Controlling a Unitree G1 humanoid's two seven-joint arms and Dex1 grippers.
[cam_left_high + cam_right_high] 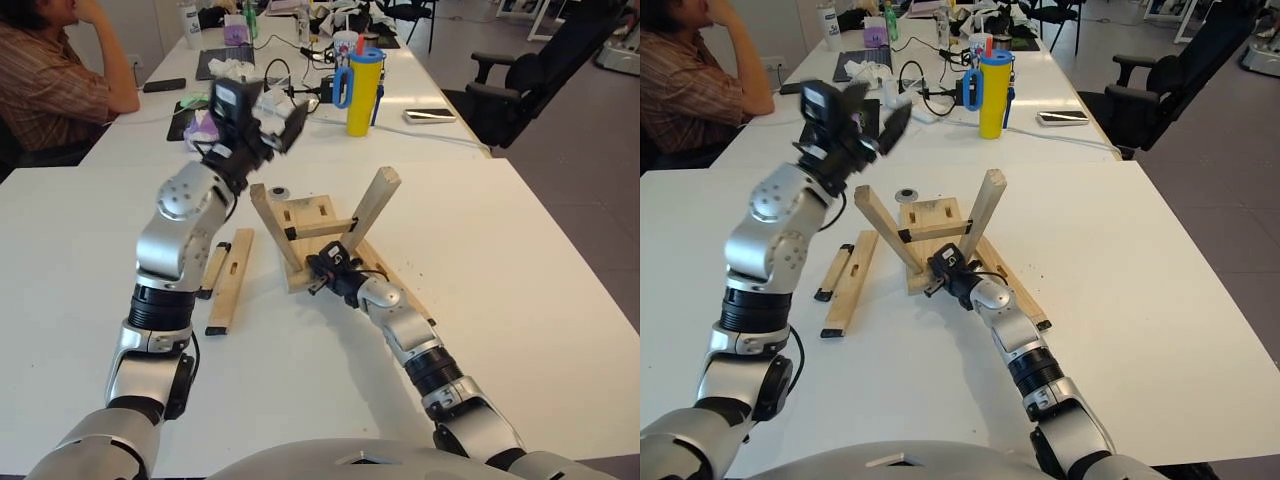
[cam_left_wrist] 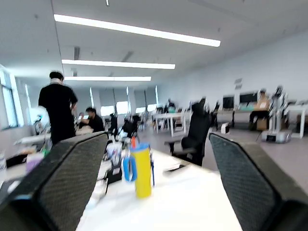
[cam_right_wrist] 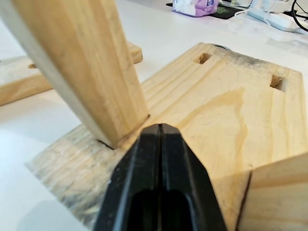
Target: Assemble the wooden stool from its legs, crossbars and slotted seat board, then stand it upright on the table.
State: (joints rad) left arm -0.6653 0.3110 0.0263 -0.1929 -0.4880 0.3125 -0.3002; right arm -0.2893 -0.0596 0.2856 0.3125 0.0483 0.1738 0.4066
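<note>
Near the middle of the head views, the seat board (image 1: pixel 310 213) lies flat on the white table (image 1: pixel 520 260). Two legs (image 1: pixel 275 225) (image 1: pixel 372 205) stand in its slots, leaning apart, with a crossbar (image 1: pixel 318 230) between them. The right gripper (image 3: pixel 160 129), fingers pressed together on nothing, sits over the board's lower edge by the left leg's foot. The left gripper (image 1: pixel 876 108) hangs raised at upper left, fingers spread wide. Left of the board lie a loose leg (image 1: pixel 850 283) and a loose crossbar (image 1: pixel 833 272).
</note>
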